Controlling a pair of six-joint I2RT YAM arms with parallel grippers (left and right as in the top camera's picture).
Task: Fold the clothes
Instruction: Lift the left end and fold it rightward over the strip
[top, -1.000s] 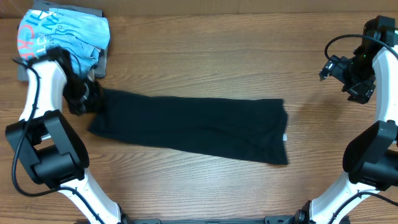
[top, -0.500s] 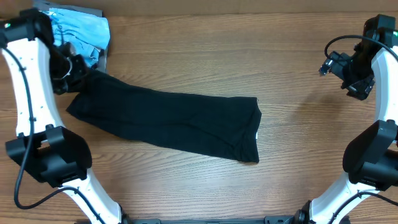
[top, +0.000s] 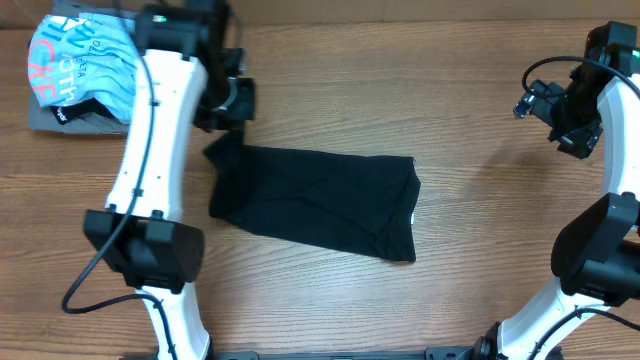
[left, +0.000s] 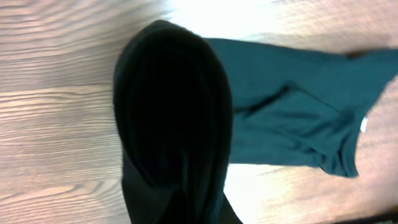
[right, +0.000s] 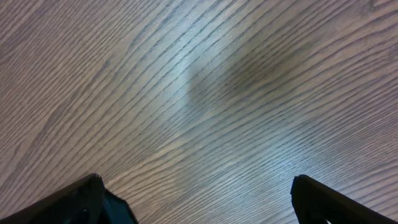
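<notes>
Light blue lettered shirt (top: 90, 75) lies atop a grey garment (top: 70, 124).

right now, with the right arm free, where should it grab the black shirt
Probably the right-hand end of the black T-shirt, at a corner, coming in low from the right. That end lies flat on the table, with its edge facing the open right gripper. The left gripper is shut on the opposite end, which is lifted off the wood.
</notes>
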